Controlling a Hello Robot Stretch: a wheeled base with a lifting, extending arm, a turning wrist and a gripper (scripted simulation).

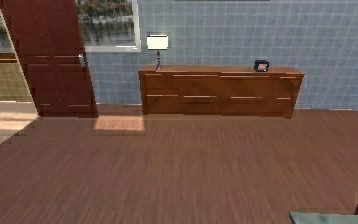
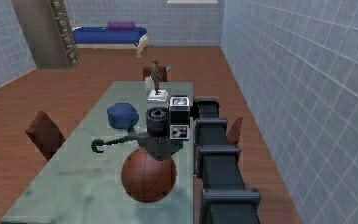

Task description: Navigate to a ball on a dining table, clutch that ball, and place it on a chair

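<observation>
A large brown-orange ball [image 2: 148, 177] lies on the pale glass-topped dining table [image 2: 67, 185] in the arm side view, near the table's close end. The dark arm [image 2: 223, 165] rises from the bottom edge, with two white marked squares [image 2: 169, 112] at its far end. The gripper [image 2: 127, 140] sits just above the ball, one thin curved finger [image 2: 105, 146] reaching left. I cannot tell whether it holds anything, as ball and tabletop lie right behind it. Reddish-brown chairs stand at the table's left side [image 2: 44, 132], its right side [image 2: 234, 130] and its far end [image 2: 157, 72].
A blue rounded object [image 2: 120, 115] rests on the table beside the gripper. A blue bed [image 2: 109, 36] and tall shelf [image 2: 59, 30] stand at the far wall. In the forward view, a wooden sideboard [image 1: 220, 92] bears a lamp [image 1: 158, 46], beside a dark red door [image 1: 52, 55].
</observation>
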